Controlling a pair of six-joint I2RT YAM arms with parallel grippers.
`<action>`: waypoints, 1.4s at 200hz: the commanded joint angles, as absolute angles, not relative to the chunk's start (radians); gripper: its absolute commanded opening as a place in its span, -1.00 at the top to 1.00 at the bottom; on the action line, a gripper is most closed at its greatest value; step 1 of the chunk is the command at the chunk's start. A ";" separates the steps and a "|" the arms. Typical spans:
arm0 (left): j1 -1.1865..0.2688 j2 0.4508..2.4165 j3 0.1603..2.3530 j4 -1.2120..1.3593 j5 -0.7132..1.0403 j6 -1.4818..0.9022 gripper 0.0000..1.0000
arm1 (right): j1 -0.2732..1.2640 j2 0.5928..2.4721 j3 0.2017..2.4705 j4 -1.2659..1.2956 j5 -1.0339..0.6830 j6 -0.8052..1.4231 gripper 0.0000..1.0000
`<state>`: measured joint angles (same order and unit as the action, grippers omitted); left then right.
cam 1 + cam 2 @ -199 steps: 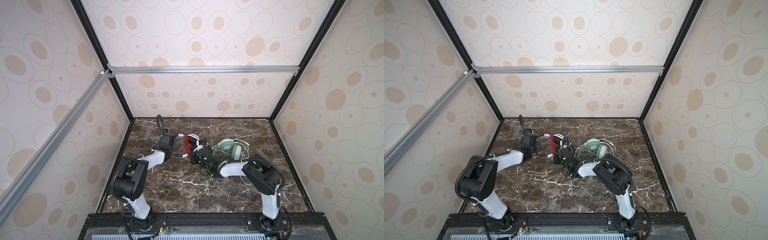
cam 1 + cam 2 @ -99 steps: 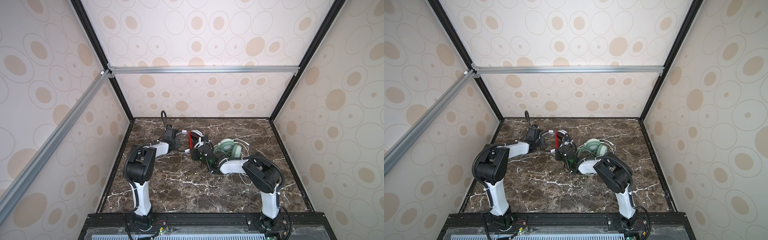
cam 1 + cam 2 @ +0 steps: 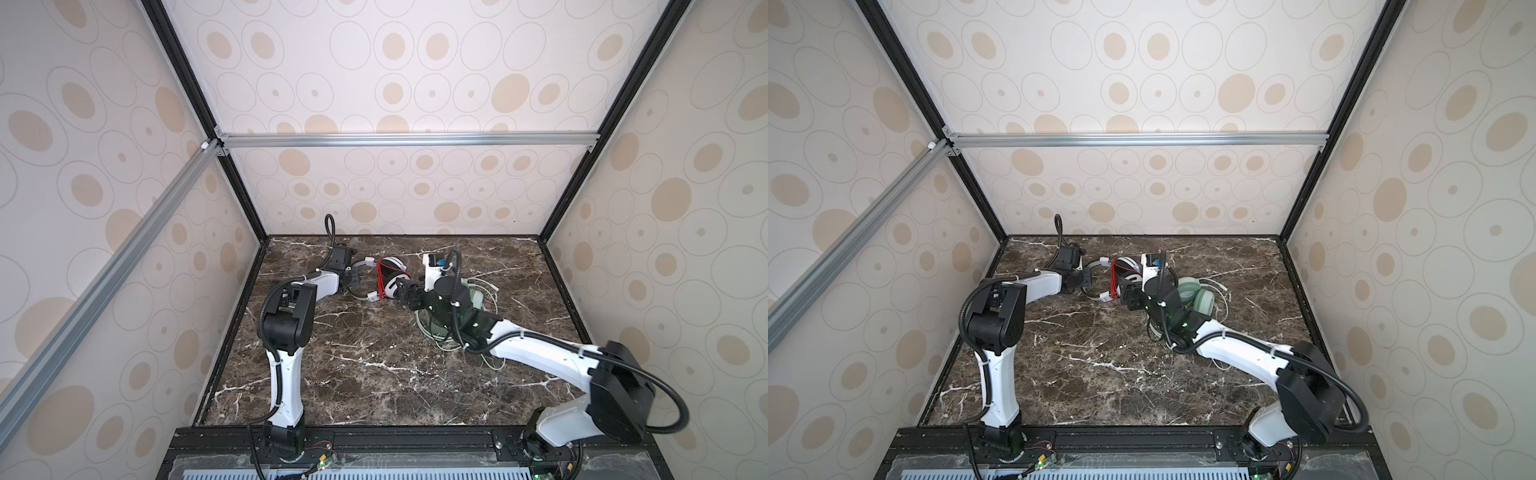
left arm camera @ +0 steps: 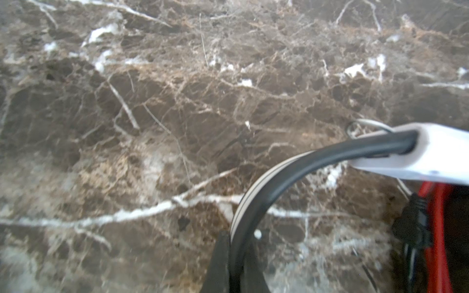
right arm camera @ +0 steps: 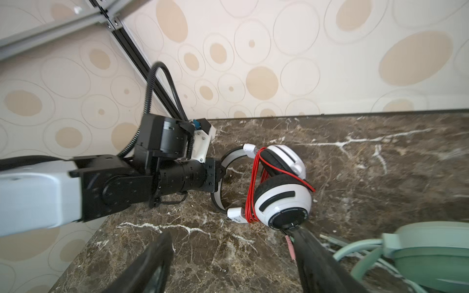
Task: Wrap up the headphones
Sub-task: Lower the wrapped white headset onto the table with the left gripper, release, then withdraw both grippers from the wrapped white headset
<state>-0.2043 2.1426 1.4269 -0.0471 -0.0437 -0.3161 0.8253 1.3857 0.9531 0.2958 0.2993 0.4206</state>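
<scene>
Lying near frame centre on the table (image 3: 374, 374) in both top views, the white headset (image 3: 391, 276) was set band-left, cups-right, between the grippers. Its band (image 4: 253, 203) was pinched by the closed left gripper (image 3: 354, 282). Right gripper (image 5: 232, 234) was spread wide, nothing held, cups straight ahead. Red cord (image 5: 253, 182) loops round the cups were shown clearly by the right wrist view; left wrist view gave only band and a red edge. Green headset (image 3: 1196, 297), cord loose, was judged nearer the right arm (image 3: 1237, 349).
</scene>
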 commanded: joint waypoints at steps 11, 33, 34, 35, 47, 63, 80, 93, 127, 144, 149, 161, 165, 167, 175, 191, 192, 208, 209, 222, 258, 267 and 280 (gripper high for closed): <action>-0.169 2.227 1.533 -0.081 -0.077 -0.302 1.00 | 0.827 1.225 0.907 0.171 0.417 0.268 -0.59; -0.164 2.264 1.592 -0.103 -0.090 -0.297 1.00 | 0.828 1.139 0.891 0.137 0.467 0.206 -0.66; -0.164 2.266 1.595 -0.103 -0.091 -0.296 1.00 | 0.827 1.137 0.890 0.137 0.469 0.204 -0.67; -0.163 2.267 1.598 -0.105 -0.092 -0.296 1.00 | 0.827 1.134 0.889 0.136 0.471 0.203 -0.67; -0.158 2.294 1.644 -0.125 -0.092 -0.289 1.00 | 0.828 1.103 0.874 0.132 0.485 0.186 -0.71; -0.149 2.331 1.716 -0.157 -0.084 -0.276 1.00 | 0.827 1.074 0.859 0.106 0.497 0.175 -0.71; -0.142 2.371 1.787 -0.195 -0.074 -0.264 0.93 | 0.827 1.049 0.834 0.089 0.502 0.185 -0.72; -0.143 2.384 1.821 -0.225 -0.074 -0.262 0.75 | 0.827 1.027 0.813 0.082 0.500 0.198 -0.72; -0.143 2.328 1.779 -0.201 -0.053 -0.262 0.15 | 0.827 0.987 0.784 0.071 0.502 0.202 -0.74; -0.143 2.291 1.765 -0.203 -0.048 -0.256 -0.08 | 0.827 0.982 0.785 0.061 0.502 0.195 -0.74; -0.143 2.278 1.761 -0.203 -0.047 -0.253 -0.11 | 0.827 0.978 0.785 0.059 0.502 0.194 -0.75; -0.142 2.233 1.739 -0.196 -0.045 -0.256 -0.15 | 0.827 0.968 0.782 0.053 0.506 0.195 -0.81; -0.142 2.215 1.728 -0.192 -0.041 -0.255 -0.16 | 0.827 0.964 0.781 0.050 0.506 0.196 -0.83; -0.142 2.204 1.723 -0.190 -0.038 -0.256 -0.17 | 0.827 0.963 0.781 0.048 0.508 0.197 -0.84; -0.143 2.161 1.697 -0.182 -0.026 -0.259 -0.23 | 0.827 0.955 0.780 0.038 0.515 0.199 -0.88; -0.151 2.070 1.642 -0.182 -0.007 -0.264 -0.36 | 0.828 0.944 0.771 0.019 0.529 0.205 -0.91; -0.153 2.064 1.638 -0.182 -0.007 -0.265 -0.37 | 0.828 0.944 0.770 0.018 0.529 0.205 -0.91; -0.172 1.964 1.558 -0.196 0.008 -0.292 -0.56 | 0.827 0.944 0.757 0.004 0.549 0.209 -0.92; -0.174 1.957 1.551 -0.196 0.010 -0.294 -0.57 | 0.828 0.943 0.756 0.004 0.550 0.209 -0.92; -0.207 1.858 1.441 -0.182 0.020 -0.324 -0.74 | 0.827 0.947 0.755 -0.022 0.561 0.220 -0.92; -0.336 1.551 1.096 -0.104 0.020 -0.454 -0.96 | 0.824 0.943 0.754 -0.116 0.551 0.257 -0.99; -0.373 1.479 1.037 -0.101 0.010 -0.477 -0.96 | 0.825 0.932 0.743 -0.131 0.550 0.264 -0.99; -0.428 1.387 0.978 -0.126 -0.018 -0.505 -0.96 | 0.825 0.908 0.719 -0.143 0.543 0.273 -0.99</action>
